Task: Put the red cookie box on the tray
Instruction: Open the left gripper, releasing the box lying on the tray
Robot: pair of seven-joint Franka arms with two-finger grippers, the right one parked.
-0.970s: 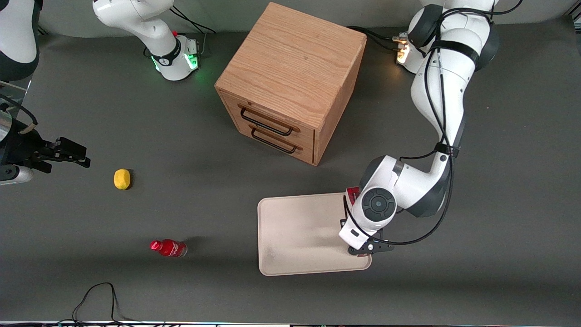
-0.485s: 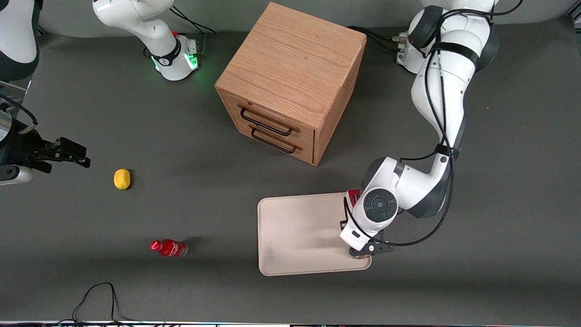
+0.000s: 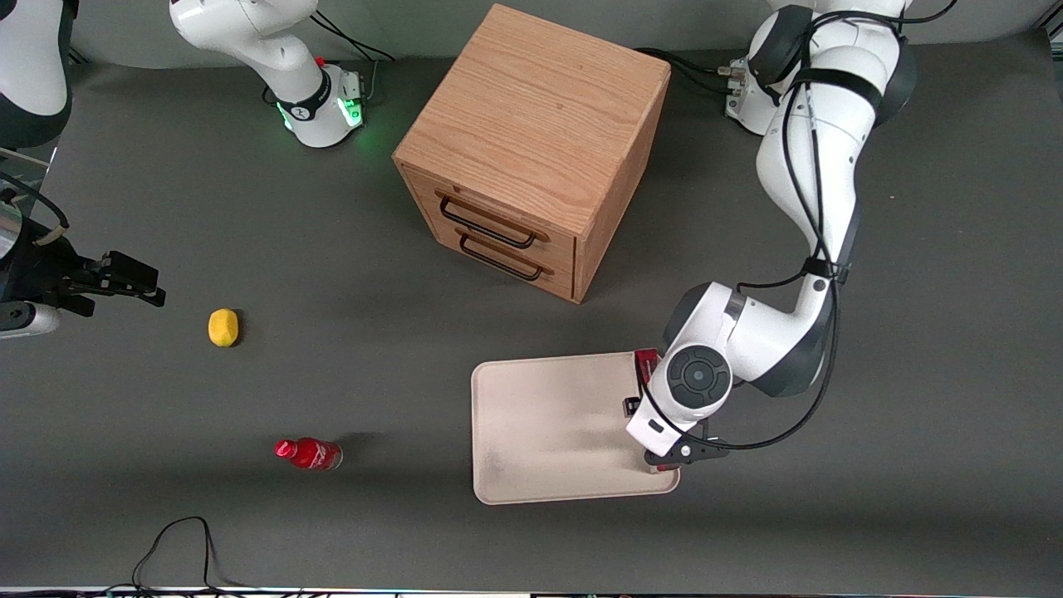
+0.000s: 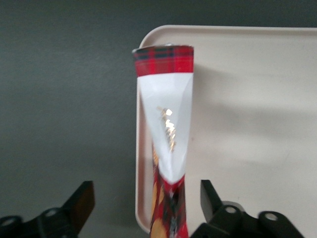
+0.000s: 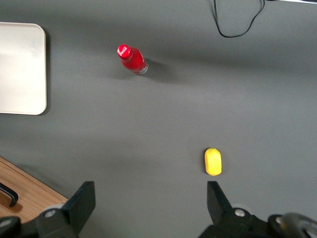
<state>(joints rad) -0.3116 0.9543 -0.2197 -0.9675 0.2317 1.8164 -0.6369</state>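
The left arm's gripper (image 4: 143,208) hovers over the tray's (image 3: 540,432) edge nearest the working arm. Its fingers (image 4: 81,203) are spread apart, not touching the red cookie box (image 4: 166,129), which stands on edge along the tray's rim.

Red cookie box (image 4: 166,129) between the black fingers (image 4: 79,203) of the gripper (image 4: 146,206): red tartan ends, white panel, gold print. Cream-white tray (image 4: 247,129) under it. Away from the gripper: oak cabinet (image 3: 531,141), black handles; yellow lemon (image 3: 222,327); red bottle (image 3: 309,453).
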